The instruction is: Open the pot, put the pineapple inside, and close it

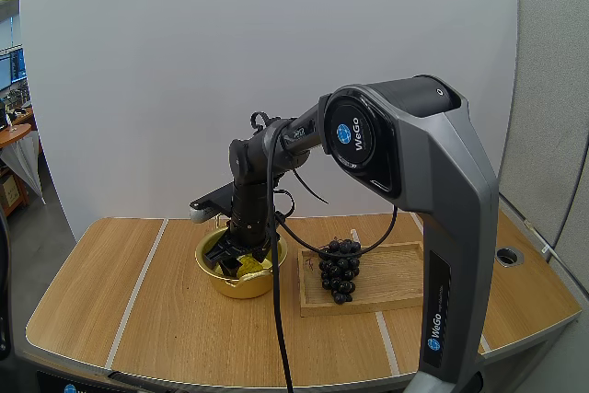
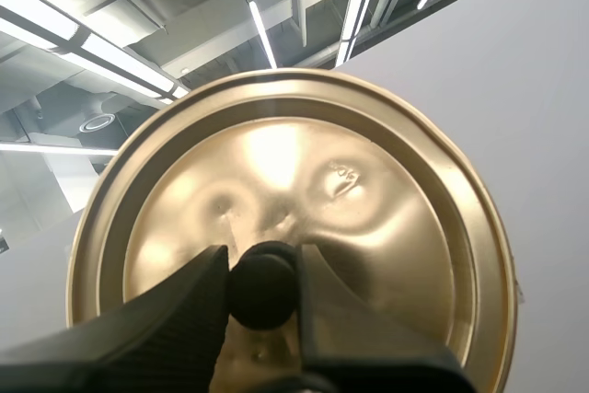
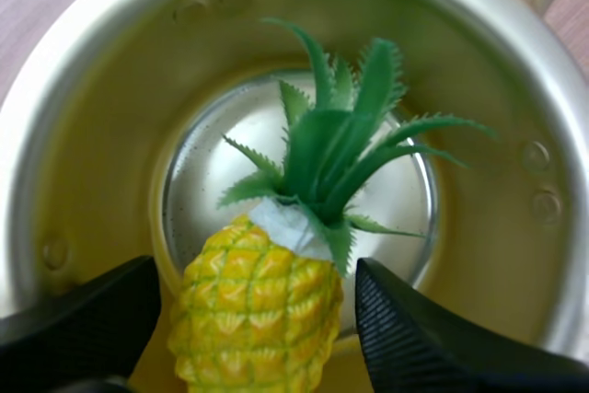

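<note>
The gold pot (image 1: 219,281) stands uncovered on the table, left of centre. My right gripper (image 1: 237,260) reaches down into it. Seen from the right wrist, the yellow pineapple (image 3: 253,310) with green leaves lies inside the pot (image 3: 92,135), leaves pointing toward the top of the view. The right gripper (image 3: 256,269) is open, a finger on each side of the fruit with a small gap at both. My left gripper (image 2: 262,269) is shut on the black knob (image 2: 262,284) of the gold lid (image 2: 368,227), which it holds up in the air.
A wooden tray (image 1: 396,287) lies just right of the pot, with a bunch of dark grapes (image 1: 340,271) at its left end. Bare tabletop stretches to the left of the pot and along the front edge.
</note>
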You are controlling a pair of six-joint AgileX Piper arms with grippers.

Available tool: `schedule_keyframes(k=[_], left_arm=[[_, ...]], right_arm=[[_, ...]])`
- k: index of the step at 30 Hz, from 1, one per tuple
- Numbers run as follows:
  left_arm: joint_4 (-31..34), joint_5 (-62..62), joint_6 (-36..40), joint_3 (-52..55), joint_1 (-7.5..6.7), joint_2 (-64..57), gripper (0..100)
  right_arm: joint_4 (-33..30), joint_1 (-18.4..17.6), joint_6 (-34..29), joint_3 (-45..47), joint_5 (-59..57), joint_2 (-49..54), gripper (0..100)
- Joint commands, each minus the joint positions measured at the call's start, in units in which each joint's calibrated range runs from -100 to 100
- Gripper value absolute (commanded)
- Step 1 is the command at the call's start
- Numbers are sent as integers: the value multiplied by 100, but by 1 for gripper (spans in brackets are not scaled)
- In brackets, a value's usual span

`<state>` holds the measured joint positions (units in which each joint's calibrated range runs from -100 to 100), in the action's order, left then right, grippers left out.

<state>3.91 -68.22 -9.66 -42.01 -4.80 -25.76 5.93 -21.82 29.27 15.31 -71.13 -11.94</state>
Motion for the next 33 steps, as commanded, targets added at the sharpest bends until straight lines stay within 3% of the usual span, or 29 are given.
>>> schedule_keyframes(k=[1,23,33], left_arm=[[65,192,32,-31,-24,-19,0],[65,192,32,-31,-24,-19,0],[65,192,32,-31,-24,-19,0]], right_arm=[[-70,18,-38,-38,-412,442,100],[-72,18,-281,13,-2763,4741,100],[-183,18,-585,1254,-2887,6386,100]])
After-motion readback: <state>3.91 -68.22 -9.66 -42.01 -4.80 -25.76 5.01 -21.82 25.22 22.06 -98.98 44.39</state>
